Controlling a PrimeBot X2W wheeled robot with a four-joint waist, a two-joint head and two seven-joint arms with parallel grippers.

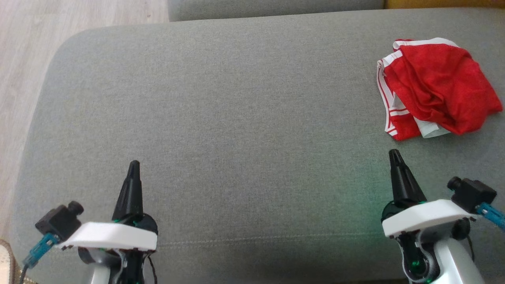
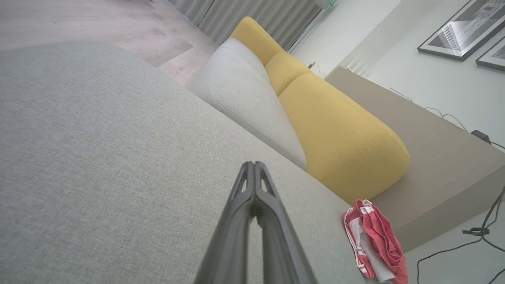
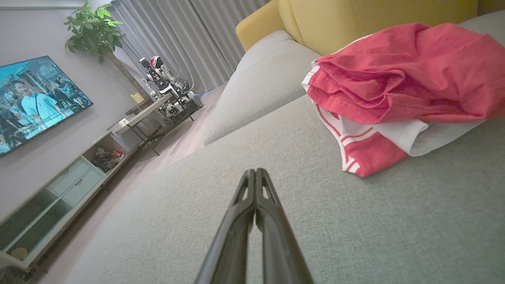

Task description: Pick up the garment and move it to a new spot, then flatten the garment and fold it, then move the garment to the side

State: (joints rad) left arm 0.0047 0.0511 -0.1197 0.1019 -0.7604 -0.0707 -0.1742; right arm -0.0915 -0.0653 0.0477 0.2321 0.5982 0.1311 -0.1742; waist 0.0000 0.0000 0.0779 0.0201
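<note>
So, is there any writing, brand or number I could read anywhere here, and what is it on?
No text can be read in these pictures.
Television: a programme is showing; any lettering is too blurred to read.
Framed prints: too small and tilted to read.
Red garment: white stripes, no lettering visible.

A grey sofa seat (image 1: 236, 118) is spread across the foreground and is backed by yellow cushions (image 2: 335, 134). Pale wood floor (image 1: 23, 59) is laid to the left. Grey curtains (image 3: 177, 39) are drawn. A lit TV (image 3: 35, 98) is mounted on a grey wall (image 3: 31, 35) above a low cabinet (image 3: 59, 189), and a plant (image 3: 92, 27) is placed near the curtains. Framed pictures (image 2: 461, 31) are hung on a white wall (image 2: 434, 86).
</note>
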